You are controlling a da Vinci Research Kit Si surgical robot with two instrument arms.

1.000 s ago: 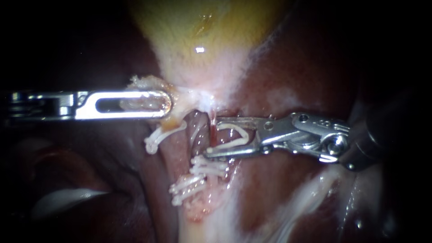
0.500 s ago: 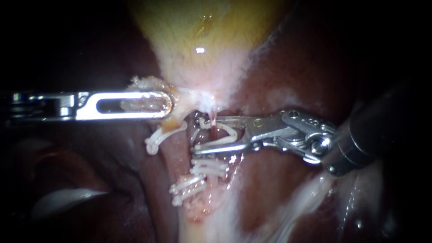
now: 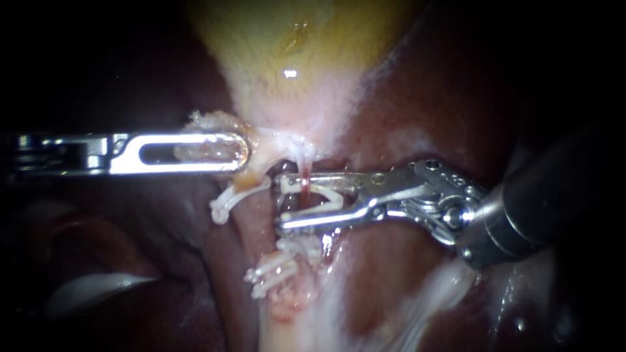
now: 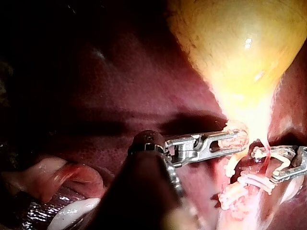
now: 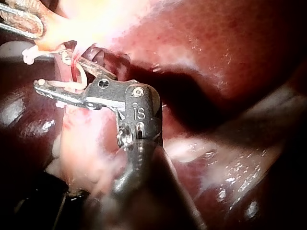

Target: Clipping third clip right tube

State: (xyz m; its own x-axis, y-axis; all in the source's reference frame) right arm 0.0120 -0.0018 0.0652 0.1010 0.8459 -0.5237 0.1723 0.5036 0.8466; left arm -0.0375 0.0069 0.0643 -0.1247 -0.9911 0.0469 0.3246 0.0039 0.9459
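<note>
White clips (image 3: pixel 272 270) sit just below right instrument (image 3: pixel 282 202).

Clip (image 3: pixel 328 195) around right tube (image 3: pixel 304 184)

Dark all round; light pooled centre; dim red liver (image 3: pixel 424 85) behind.

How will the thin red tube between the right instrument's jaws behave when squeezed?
The tube is thread-thin and spans a gap unsupported, so probably floppy and easily flattened. Wet sheen around suggests it may slip inside the clip. Likely fragile: a sideways tug might tear it.
</note>
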